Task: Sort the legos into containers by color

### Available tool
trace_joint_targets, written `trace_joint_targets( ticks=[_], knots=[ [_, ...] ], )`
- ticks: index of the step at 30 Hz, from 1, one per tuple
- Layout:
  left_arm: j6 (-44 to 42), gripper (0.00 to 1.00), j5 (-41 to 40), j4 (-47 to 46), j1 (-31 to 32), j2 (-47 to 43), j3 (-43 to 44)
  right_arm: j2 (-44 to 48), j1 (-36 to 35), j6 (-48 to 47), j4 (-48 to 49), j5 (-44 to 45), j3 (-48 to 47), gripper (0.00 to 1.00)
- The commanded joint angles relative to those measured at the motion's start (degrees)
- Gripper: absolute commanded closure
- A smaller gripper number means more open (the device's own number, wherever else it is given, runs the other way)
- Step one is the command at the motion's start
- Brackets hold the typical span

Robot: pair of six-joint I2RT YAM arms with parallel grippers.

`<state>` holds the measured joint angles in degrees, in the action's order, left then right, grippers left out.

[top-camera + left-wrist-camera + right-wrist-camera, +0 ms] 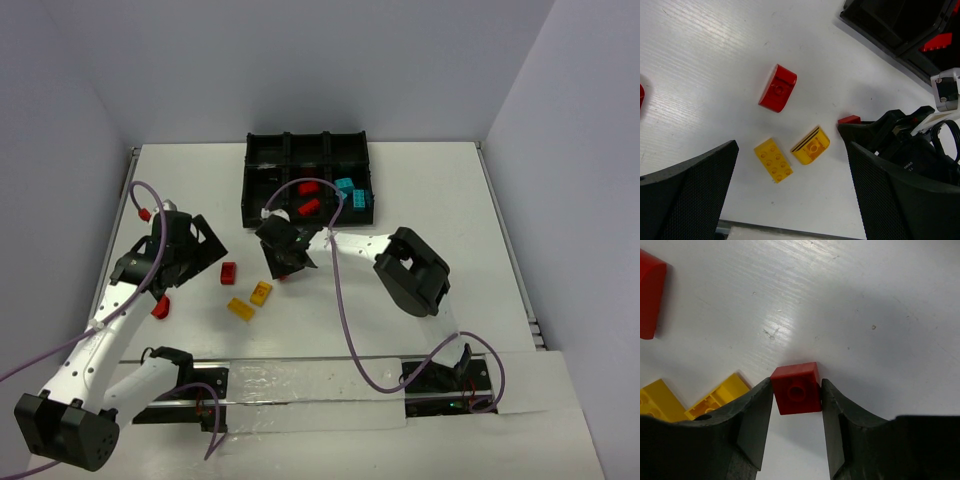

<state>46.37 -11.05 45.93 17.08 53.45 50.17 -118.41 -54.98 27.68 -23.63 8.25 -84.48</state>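
**Red Brick Caught Between Two Black Fingers**

Red was the colour of the little lego (796, 388) that the right hand (284, 268) had hold of. The two fingers were a little under half open, one pressing on each side of the brick, with nothing else between them. The brick was near the middle of the surface (420, 180), on the near side of the black tray (246, 190) that sat by the far edge. I could not tell if the brick was touching the surface or just off it.

To do this step well, the hand should probably squeeze firmly and lift straight up, so the small brick does not twist or pop out. Then it should go over the low wall to the middle box in the near row, where other red legos (309, 207) lay. The cyan legos (350, 192) were in the box beside it, toward the right edge, so the drop must not stray that way.

The left hand (790, 145) was wide open and held nothing. It hung above two yellow legos (810, 146) and a rounded red lego (778, 87), closer to the left edge.
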Motion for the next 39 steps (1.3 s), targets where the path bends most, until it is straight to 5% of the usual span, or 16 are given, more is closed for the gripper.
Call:
trace_joint_targets(
  ticks=[1,12,24,35,39],
  knots=[
    [0.84,0.01,1.03,-1.39,-0.38,-0.73,0.17,1.88,0.39,1.55,0.91,3.68,0.84,0.57],
    [0.42,0.01,2.39,-3.13,-0.33,0.81,-0.04,11.81,10.27,5.16,1.24,8.51,0.78,0.58],
    [-1.28,0.01,0.94,-1.47,-0.38,4.52,2.60,-0.23,18.50,3.34,-1.24,11.52,-18.34,0.52],
    [-2.16,0.01,-1.23,-2.53,-0.38,9.78,3.38,-9.92,18.95,2.20,-7.11,13.46,-32.92,0.17],
    [-2.18,0.01,-0.61,-4.49,-0.38,11.27,3.24,-7.29,18.92,2.06,-6.70,12.92,-32.11,0.14]
  ],
)
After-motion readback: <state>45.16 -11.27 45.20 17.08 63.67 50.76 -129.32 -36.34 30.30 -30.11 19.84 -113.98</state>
